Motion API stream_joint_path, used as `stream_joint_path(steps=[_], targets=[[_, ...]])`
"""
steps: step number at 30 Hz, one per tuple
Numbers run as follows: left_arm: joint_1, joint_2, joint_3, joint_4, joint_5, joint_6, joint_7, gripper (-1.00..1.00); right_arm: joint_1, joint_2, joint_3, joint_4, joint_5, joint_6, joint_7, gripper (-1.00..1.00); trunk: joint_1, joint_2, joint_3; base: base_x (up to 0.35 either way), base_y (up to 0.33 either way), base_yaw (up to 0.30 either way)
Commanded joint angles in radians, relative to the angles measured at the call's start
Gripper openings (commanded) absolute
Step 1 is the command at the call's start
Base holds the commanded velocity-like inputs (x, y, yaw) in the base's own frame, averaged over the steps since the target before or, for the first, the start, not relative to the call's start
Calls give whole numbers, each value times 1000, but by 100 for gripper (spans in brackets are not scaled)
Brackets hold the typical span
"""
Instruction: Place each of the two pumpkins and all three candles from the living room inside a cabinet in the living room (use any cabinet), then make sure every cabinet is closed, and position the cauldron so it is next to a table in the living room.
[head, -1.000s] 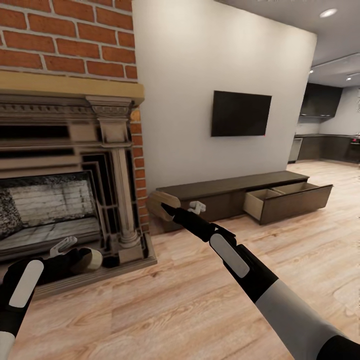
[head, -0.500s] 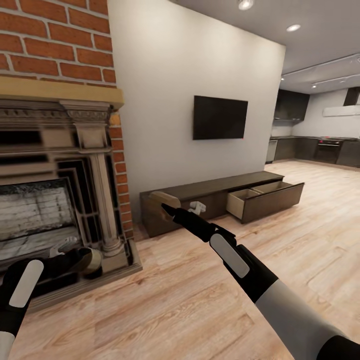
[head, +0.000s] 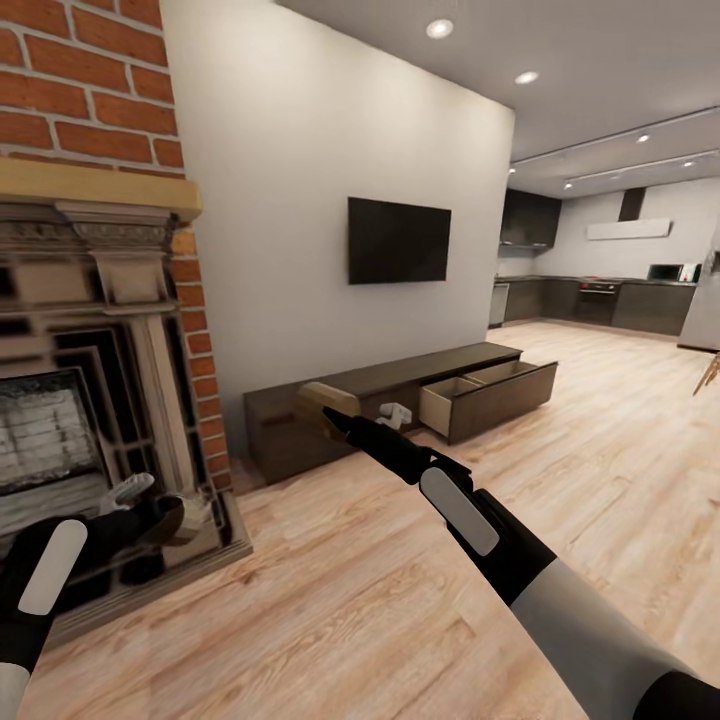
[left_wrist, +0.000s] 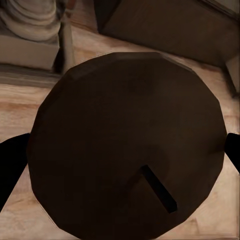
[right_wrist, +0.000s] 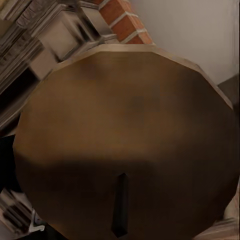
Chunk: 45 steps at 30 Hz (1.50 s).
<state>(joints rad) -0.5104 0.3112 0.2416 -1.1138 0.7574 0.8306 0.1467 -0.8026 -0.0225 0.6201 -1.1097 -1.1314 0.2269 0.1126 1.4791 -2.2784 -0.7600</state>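
Near fireplace, each gripper clamps 1 candle: left on candle, right on candle. Light, stiff, smooth; grip round sides. Cabinet far right, drawer open.

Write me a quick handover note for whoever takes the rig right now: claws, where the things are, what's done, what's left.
Left claw: shut on a candle, low beside the fireplace.
Right claw: shut on a second candle, held out toward the cabinet.
Cabinet: along the wall under the TV; its far drawer stands open, pale inside, contents not visible from here.
Done: two candles picked up.
Left: put both candles in the drawer, find the third candle, the pumpkins and the cauldron, close every drawer.
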Motion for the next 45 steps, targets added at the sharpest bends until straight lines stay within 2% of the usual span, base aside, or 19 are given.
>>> stream_joint_path(steps=[1,6,19,29,45], targets=[[0,0,1,-2,14,4,9,-100,-1,-1,1,0,-8,2,1,-100,0,-1,0,0,0,-244],[0,0,1,-1,14,4,10,-100,-1,-1,1,0,-8,2,1,-100,0,-1,5,122,0,-244],[0,0,1,-1,13,4,10,-100,-1,0,1,0,-9,2,1,-100,0,-1,11,319,-2,-149],[0,0,1,-3,13,4,10,-100,-1,0,1,20,-11,-18,2,-100,0,-1,13,300,-95,-258],[0,-1,1,-3,14,4,10,-100,-1,-1,-3,31,-13,-18,1,-100,0,-1,20,22,-8,-279]])
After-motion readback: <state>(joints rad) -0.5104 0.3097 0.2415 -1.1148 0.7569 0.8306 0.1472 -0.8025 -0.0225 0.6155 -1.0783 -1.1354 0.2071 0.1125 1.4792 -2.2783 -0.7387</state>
